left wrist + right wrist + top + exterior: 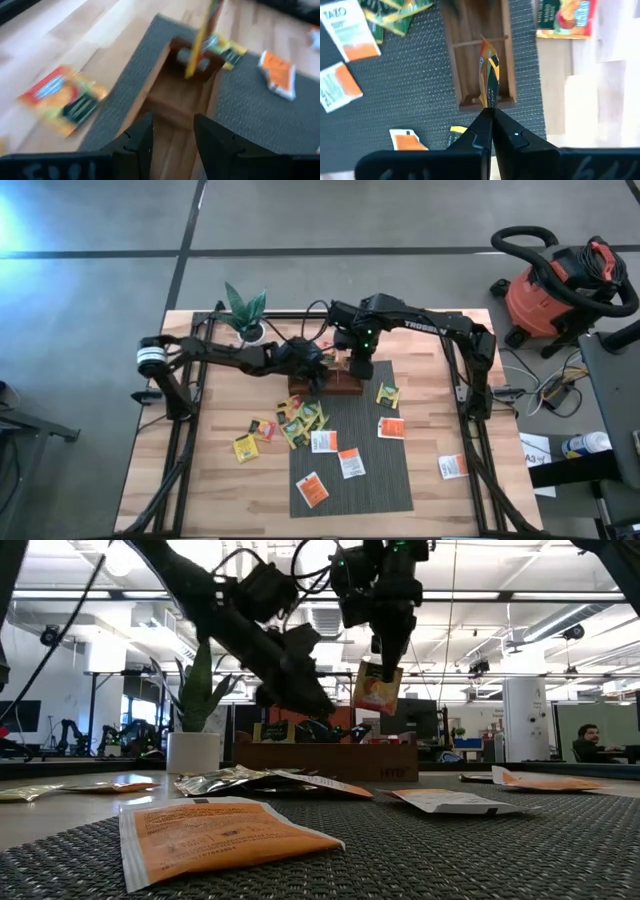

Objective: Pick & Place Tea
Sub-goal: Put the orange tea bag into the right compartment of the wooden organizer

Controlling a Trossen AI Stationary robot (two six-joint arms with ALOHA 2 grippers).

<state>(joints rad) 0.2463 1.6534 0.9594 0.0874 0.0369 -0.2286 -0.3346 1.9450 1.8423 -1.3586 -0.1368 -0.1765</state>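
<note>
Gripping one tea sachet [488, 75] by its top edge with the right gripper [490, 112], clamped fully shut on it. Hung it upright, clear of everything below, above the end compartment of the wooden tray [452, 60], at the 12 o'clock edge of the grey mat [360, 470]. Kept the left gripper [172, 120] parted and empty just over the same tray, on its 9 o'clock side, close to the hanging sachet. Left the other sachets loose: a pile [300, 420] at the mat's 9 o'clock edge, several white-and-orange ones [351, 463] toward 6 o'clock, and one out on the bare bench [200, 480] at about 4 o'clock. Judged the likeliest slip to be a bad drop. Held by so thin an edge, could twist or swing, then catch on a divider or the tray's wall and lie across it instead of sliding in. Released from this height, might flutter sideways onto the mat. Also saw a risk of the two arms knocking together, given how near they were over the tray, which could nudge the tray off its spot or brush the sachet loose early.
</note>
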